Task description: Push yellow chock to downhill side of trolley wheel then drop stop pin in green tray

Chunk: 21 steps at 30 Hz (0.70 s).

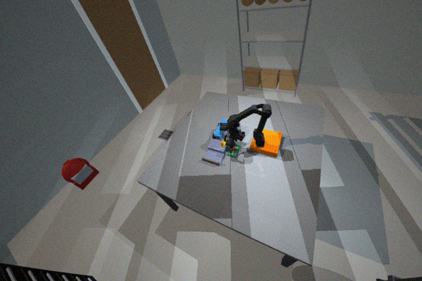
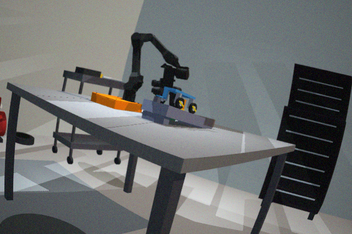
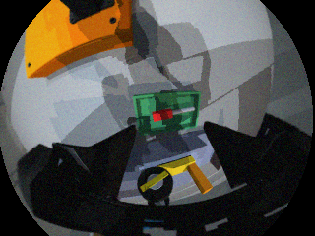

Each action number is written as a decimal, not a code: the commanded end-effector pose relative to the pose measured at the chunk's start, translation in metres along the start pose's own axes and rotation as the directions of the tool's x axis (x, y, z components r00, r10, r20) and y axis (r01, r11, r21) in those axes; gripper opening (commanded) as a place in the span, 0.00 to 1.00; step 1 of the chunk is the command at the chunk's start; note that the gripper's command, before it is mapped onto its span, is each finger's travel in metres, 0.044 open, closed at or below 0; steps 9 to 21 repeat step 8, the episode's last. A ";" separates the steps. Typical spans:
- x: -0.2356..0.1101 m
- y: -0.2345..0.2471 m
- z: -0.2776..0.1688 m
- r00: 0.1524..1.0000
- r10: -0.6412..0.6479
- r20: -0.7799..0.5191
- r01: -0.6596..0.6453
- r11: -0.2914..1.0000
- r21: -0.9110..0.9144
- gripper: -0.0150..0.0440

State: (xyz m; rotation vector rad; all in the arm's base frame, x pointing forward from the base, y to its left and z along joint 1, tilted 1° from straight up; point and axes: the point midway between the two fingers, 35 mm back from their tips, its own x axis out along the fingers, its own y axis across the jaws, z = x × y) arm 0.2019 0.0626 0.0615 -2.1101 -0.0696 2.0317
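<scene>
The red-headed stop pin (image 3: 162, 115) (image 1: 234, 148) lies in the green tray (image 3: 137, 110), its pale shaft pointing right in the wrist view. My gripper (image 3: 170, 126) is wide open, with nothing between the fingers, over the near side of the tray. The blue trolley (image 1: 222, 125) (image 2: 183, 94) stands on the grey-blue ramp (image 1: 214, 152) (image 2: 179, 113). The yellow chock (image 3: 181, 165) with its orange handle (image 3: 200, 179) sits beside a black trolley wheel (image 3: 156, 184) and appears to touch it. Its rubber base is not clear. The gripper fingers are partly hidden behind the trolley in the exterior view.
The orange base plate (image 1: 269, 141) (image 2: 112, 102) (image 3: 79, 41) of the arm is on the table (image 1: 272, 196) (image 2: 136, 137), beyond the tray from the ramp. The ramp and trolley stand close beside the gripper. A brown strip (image 1: 210, 161) (image 2: 209, 122) marks the ramp's low end.
</scene>
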 end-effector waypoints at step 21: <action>-0.034 -0.006 -0.001 1.000 -0.007 -0.009 0.007 1.000 -0.005 1.00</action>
